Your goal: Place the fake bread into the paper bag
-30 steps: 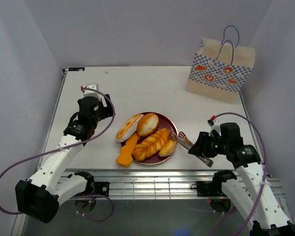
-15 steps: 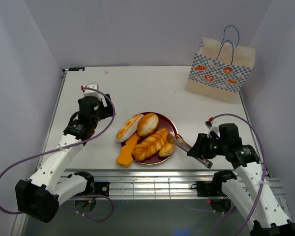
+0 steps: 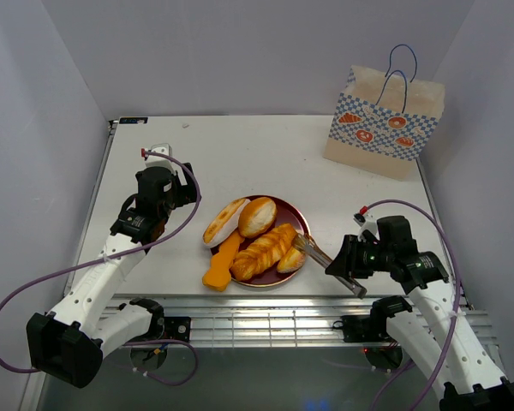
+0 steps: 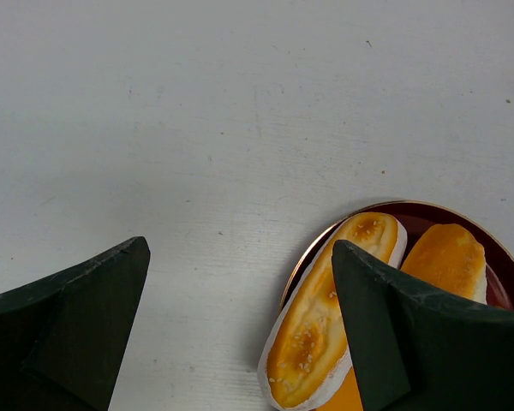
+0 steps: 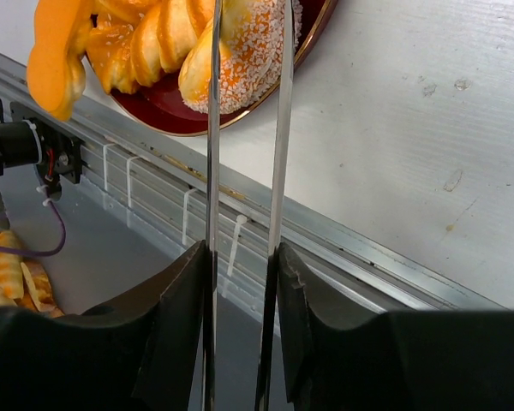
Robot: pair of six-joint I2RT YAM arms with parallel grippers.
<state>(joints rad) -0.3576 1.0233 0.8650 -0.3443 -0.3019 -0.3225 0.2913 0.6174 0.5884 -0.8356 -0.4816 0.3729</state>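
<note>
Paper bag (image 3: 384, 124) with orange bread pictures

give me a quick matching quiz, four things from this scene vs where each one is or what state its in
Things:
1 paper bag
2 tongs
3 orange wedge
4 left hand

Places or states:
a open, holding nothing
b at the near-left edge of the plate
c upright at the far right of the table
d gripped in the right hand

Pairs: 1-c, 2-d, 3-b, 4-a
</note>
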